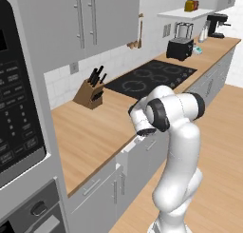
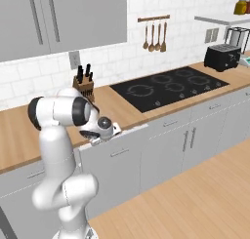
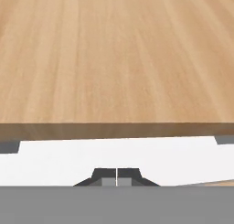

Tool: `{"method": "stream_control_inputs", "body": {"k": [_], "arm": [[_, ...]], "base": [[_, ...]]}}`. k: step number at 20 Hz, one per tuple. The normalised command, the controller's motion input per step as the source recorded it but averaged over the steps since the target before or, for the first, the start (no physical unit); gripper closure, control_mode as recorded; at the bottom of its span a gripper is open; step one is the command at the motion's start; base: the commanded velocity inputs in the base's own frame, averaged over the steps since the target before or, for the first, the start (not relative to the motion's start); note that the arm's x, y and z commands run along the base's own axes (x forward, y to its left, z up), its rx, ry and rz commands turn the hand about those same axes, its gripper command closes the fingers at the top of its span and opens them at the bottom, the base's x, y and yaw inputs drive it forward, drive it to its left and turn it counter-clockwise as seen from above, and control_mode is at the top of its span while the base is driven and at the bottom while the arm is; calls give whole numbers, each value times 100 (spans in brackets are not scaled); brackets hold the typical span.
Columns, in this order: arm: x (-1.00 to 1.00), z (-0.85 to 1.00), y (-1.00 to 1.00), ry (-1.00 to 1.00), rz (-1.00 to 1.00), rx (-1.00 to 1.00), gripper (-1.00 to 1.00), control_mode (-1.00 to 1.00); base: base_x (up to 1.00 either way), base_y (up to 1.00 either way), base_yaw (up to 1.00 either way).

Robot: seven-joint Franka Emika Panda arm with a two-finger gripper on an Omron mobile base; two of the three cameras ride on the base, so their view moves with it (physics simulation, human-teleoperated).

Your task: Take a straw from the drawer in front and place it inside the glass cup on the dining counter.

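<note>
The jaws (image 3: pixel 117 179) were pressed fully together, the two dark tips touching with nothing between them. In the hand view they sat low over a white surface — the inside of the drawer (image 3: pixel 114 161) — with the thick light-wood edge of the desk (image 3: pixel 117 58) just beyond and its broad grain running away above. No straw could be made out on the visible white strip.

From the left base view the white arm (image 1: pixel 178 146) folded forward, its wrist bent down at the desk's front edge, where the drawer (image 1: pixel 135 146) stood slightly pulled out, its pale grey front proud of the neighbouring cabinet fronts. In the right base view the same drawer (image 2: pixel 117 135) showed a thin white rim along its top, with the hand (image 2: pixel 100 128) set right at that rim; its slim silver bar handle (image 2: pixel 119 152) lay lower on the front.

Farther back on the wall desk stood a wooden knife block (image 1: pixel 90 92) with dark handles, near the tiled wall. Beside it lay the black cooktop (image 1: pixel 152 77), and beyond that a dark toaster (image 1: pixel 179 48). Wooden utensils (image 2: pixel 154 35) hung from a rail on the tiles — above the cooktop. Grey wall cabinets (image 1: pixel 95 18) hung overhead.
</note>
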Motion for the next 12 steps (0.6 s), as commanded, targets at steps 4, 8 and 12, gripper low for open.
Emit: {"method": "stream_control_inputs", "body": {"k": [4, 8, 12], "arm": [[9, -7, 0, 0, 2, 0, 100, -100], [4, -8, -14, 5, 2, -2, 100, -100], [-23, -49, -91, 53, -5, -18, 100, -100]], "base": [[0, 0, 0], [0, 0, 0], [0, 0, 0]]}}
